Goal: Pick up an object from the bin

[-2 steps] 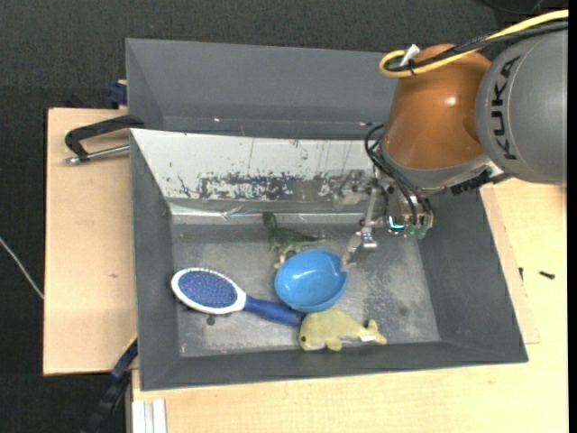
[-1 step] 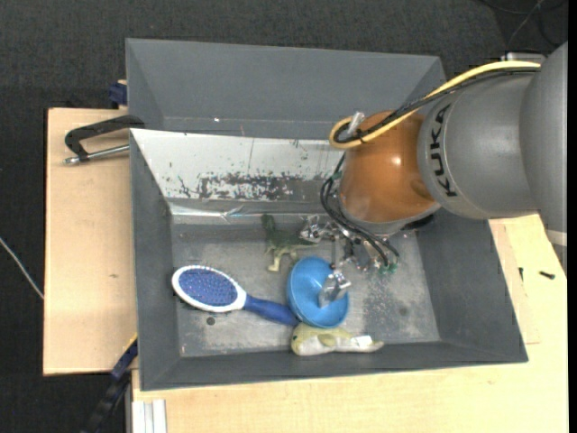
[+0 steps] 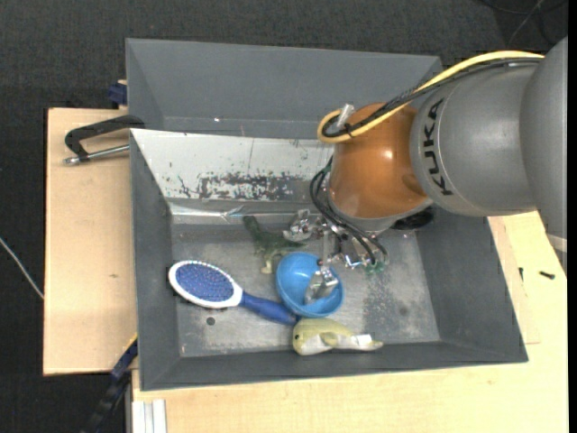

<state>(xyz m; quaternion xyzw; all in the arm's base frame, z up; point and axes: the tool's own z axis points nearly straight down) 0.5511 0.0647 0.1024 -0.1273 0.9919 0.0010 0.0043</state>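
stage: down at target, nothing lifted | end effector (image 3: pixel 323 282) low over blue bowl (image 3: pixel 294 285), mid-floor of bin (image 3: pixel 151 278), beside green toy dinosaur (image 3: pixel 262 238) | grip: cannot tell | left: secure, lift

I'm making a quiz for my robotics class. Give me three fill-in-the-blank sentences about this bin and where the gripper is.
1. The gripper hangs over a round cup of the colour ____.
2. In the camera view, the oval hairbrush lies on the cup's ____ side.
3. The small toy dinosaur behind the cup is ____ in colour.
Missing words: blue; left; green.
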